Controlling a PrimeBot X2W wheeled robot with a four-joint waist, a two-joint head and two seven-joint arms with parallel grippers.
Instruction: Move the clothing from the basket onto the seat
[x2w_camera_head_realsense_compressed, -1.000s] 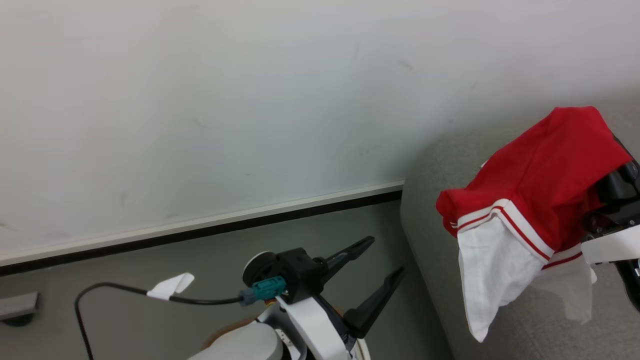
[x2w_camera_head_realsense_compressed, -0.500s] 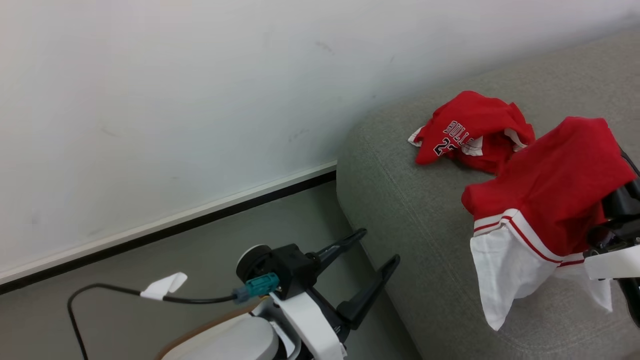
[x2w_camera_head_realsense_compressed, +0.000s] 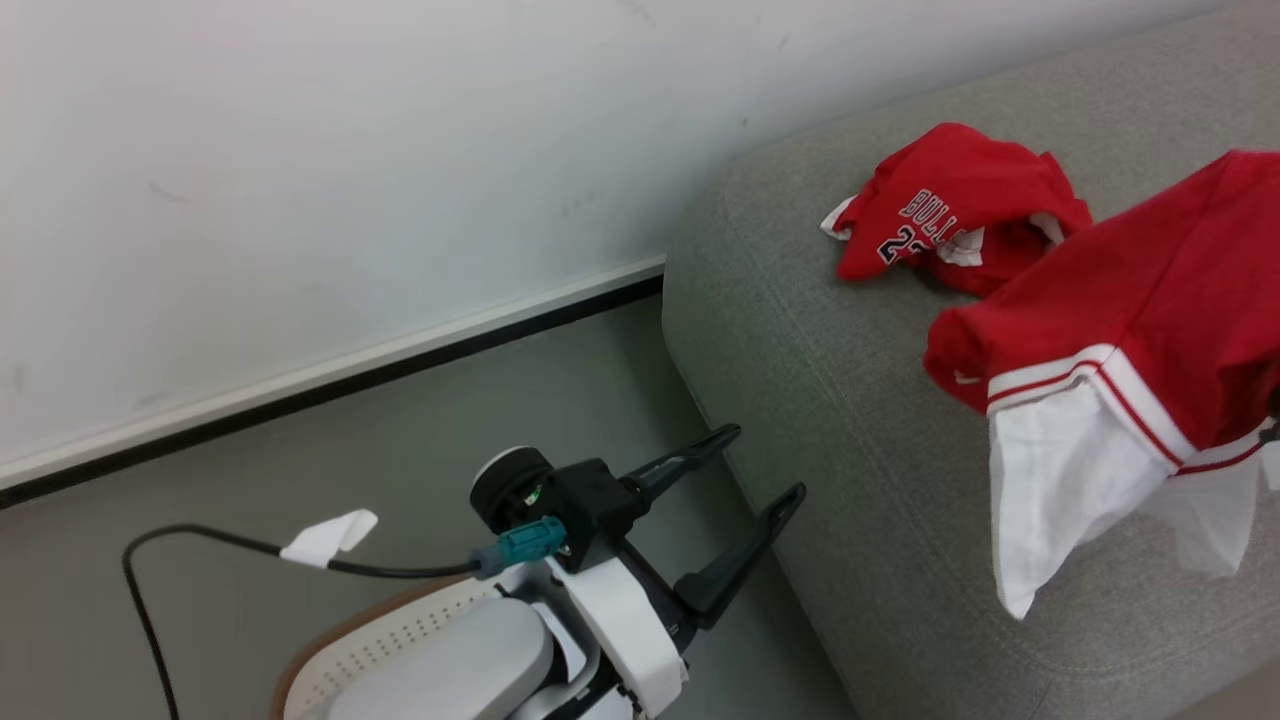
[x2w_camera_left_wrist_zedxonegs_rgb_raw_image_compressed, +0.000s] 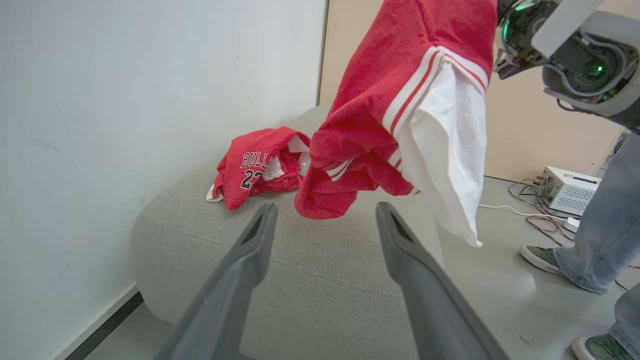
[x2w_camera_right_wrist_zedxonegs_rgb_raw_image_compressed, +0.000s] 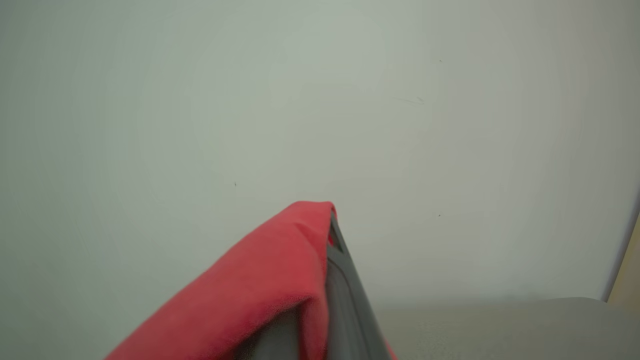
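Note:
A red garment with white panels and stripe trim hangs above the grey seat. My right gripper is shut on it, and the red cloth drapes over the fingers. In the left wrist view the same garment dangles from the right arm's wrist. A red jersey with lettering lies crumpled on the seat near the wall. My left gripper is open and empty beside the seat's rounded end, above the cream basket with a brown rim.
A pale wall with a dark baseboard runs behind. A black cable with a white tag crosses the grey floor. A person's legs in jeans and a white box with wires stand beyond the seat.
The head view has swung toward the seat, bringing the jersey into view. The held garment still hangs from my right gripper, now nearer the right edge. The left gripper stays open.

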